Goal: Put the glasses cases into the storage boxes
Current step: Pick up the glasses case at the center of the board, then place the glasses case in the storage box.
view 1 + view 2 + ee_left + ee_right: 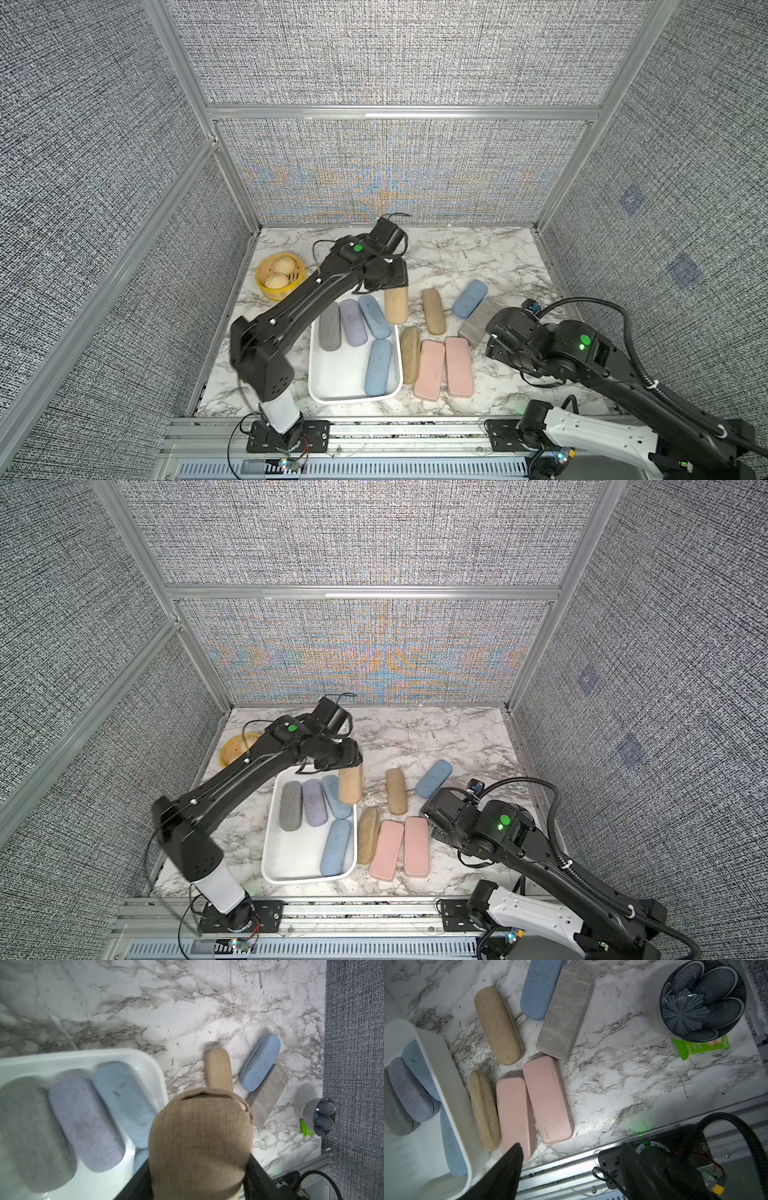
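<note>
1. In the white tray (pixel 353 400): grey, lilac and two blue cases, with bare floor at the near left.
2. Clamped tight on a tan case (pixel 396 309) with the left gripper (pixel 390 284). Hanging end-down at the tray's far right rim, so probably just a short hop leftward.
3. Across open marble (pixel 498 257): six loose cases (pixel 434 311), plenty of room.
4. Spread wide and empty near the pink cases (pixel 548 1099): the right gripper (pixel 571 1155).

Four fabric cases (pixel 330 326) in white tray (pixel 338 376)
</note>
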Controlling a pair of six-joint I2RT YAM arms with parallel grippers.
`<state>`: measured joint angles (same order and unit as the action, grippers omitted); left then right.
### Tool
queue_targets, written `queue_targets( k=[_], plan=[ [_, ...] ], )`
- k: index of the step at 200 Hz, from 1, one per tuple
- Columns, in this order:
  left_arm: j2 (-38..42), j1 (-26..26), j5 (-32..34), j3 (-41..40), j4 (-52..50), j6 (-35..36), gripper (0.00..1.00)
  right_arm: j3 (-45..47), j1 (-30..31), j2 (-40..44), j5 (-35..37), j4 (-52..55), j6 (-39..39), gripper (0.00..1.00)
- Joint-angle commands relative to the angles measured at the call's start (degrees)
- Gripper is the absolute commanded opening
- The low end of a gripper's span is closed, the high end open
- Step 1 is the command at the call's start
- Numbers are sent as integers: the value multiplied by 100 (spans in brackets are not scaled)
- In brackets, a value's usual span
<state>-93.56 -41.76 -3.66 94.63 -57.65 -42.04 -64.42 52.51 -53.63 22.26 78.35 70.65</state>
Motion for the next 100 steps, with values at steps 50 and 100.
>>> queue_targets(
  k=[50, 100],
  plan=[
    [2250, 61, 560, -2443, -995, -410, 55, 108, -1, -342, -376, -639, -349, 74],
    [2333, 201, 467, -3346, -910, -453, 55, 202, 104, -549, -533, -892, -259, 72]
  ],
)
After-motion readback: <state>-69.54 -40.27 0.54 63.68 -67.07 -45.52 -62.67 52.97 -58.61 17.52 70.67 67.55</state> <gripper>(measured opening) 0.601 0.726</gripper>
